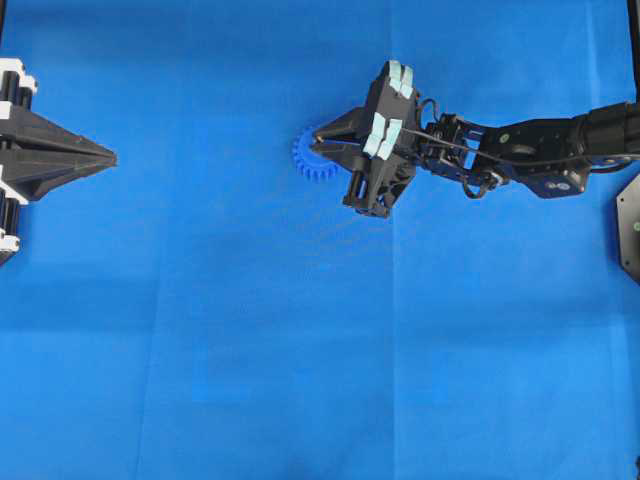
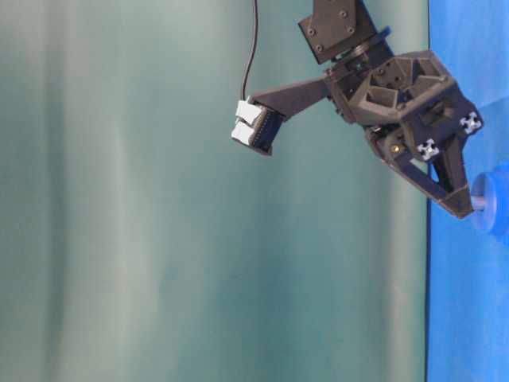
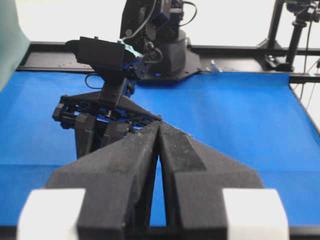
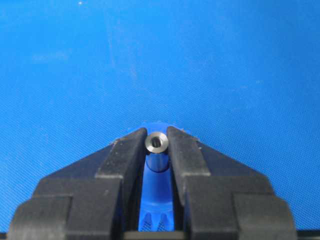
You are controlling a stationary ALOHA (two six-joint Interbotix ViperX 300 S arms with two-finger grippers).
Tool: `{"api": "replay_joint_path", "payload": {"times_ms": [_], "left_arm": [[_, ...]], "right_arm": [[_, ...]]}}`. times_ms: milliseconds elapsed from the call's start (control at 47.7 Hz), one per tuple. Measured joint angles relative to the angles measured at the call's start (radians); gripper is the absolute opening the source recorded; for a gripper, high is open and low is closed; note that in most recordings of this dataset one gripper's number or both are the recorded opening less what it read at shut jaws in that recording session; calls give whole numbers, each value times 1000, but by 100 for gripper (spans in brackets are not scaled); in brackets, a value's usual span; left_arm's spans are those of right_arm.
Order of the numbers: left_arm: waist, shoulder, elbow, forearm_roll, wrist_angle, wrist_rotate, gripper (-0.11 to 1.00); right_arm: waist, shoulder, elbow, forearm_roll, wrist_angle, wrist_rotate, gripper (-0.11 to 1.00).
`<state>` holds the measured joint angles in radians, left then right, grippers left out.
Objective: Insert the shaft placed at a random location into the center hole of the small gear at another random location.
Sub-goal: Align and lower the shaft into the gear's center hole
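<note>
The small blue gear (image 1: pixel 308 160) lies flat on the blue mat, left of centre-top. My right gripper (image 1: pixel 320 134) hangs over it, shut on the silvery shaft (image 4: pixel 156 142), which stands upright between the fingertips. In the right wrist view the gear (image 4: pixel 159 197) shows directly below the shaft, between the jaws. In the table-level view the shaft's lower end (image 2: pixel 479 195) meets the gear's hub (image 2: pixel 496 208). The centre hole is hidden by the shaft and fingers. My left gripper (image 1: pixel 110 157) is shut and empty at the far left edge, well away from the gear.
The blue mat (image 1: pixel 300 350) covers the whole table. The right arm (image 1: pixel 530 150) stretches in from the right edge. In the left wrist view the right gripper's body (image 3: pixel 107 107) stands just beyond my left fingertips (image 3: pixel 152 131).
</note>
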<state>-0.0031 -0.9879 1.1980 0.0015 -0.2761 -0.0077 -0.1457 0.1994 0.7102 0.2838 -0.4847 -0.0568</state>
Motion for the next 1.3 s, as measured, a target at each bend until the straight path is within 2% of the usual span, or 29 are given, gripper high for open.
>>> {"api": "replay_joint_path", "payload": {"times_ms": [1090, 1195, 1300], "left_arm": [[0, 2, 2, -2, 0, 0, 0], [0, 0, 2, 0, 0, 0, 0], [0, 0, 0, 0, 0, 0, 0]], "right_arm": [[-2, 23, -5, -2, 0, 0, 4], [-2, 23, -6, 0, 0, 0, 15], [-3, 23, -8, 0, 0, 0, 38]]}}
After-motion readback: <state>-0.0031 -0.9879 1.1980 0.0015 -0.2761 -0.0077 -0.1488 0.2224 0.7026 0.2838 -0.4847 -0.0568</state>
